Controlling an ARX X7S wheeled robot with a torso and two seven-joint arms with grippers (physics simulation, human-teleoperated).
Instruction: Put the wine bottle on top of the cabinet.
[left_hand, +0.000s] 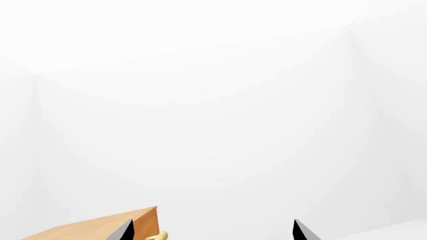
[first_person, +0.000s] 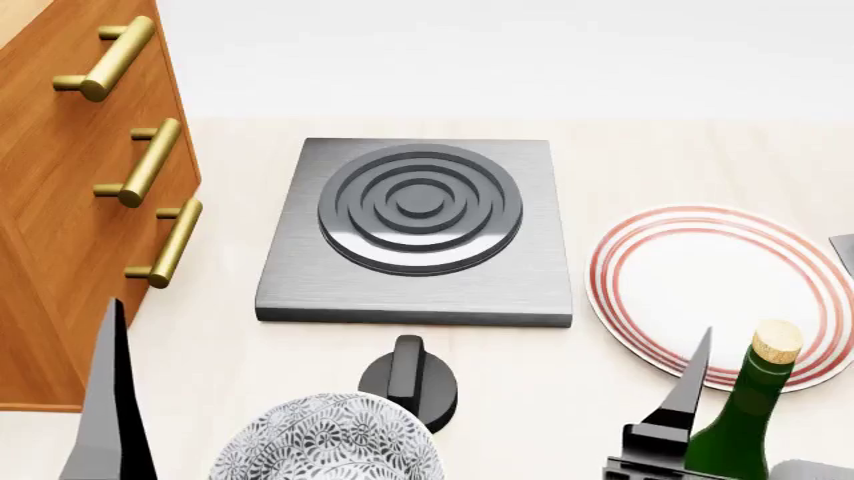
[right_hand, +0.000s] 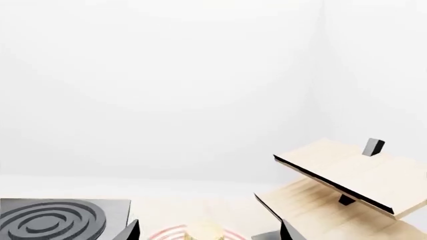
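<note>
The wine bottle (first_person: 742, 425), dark green with a tan cork, stands on the counter at the near right, in front of the striped plate. My right gripper (right_hand: 208, 233) is open, its jaws wide apart on either side of the cork (right_hand: 203, 231). One dark finger (first_person: 691, 385) rises just left of the bottle in the head view. The orange-brown cabinet (first_person: 60, 200) with brass bar handles stands at the left. My left gripper (left_hand: 212, 235) is open and empty beside the cabinet's corner (left_hand: 100, 227). One of its fingers (first_person: 114, 400) shows in front of the cabinet.
A grey hob plate (first_person: 416, 225) lies mid-counter with a black knob (first_person: 407, 380) in front. A patterned bowl (first_person: 327, 445) sits at the near edge. A red-ringed plate (first_person: 714, 290) lies right. A pale slanted wooden rack (right_hand: 347, 177) stands at the far right.
</note>
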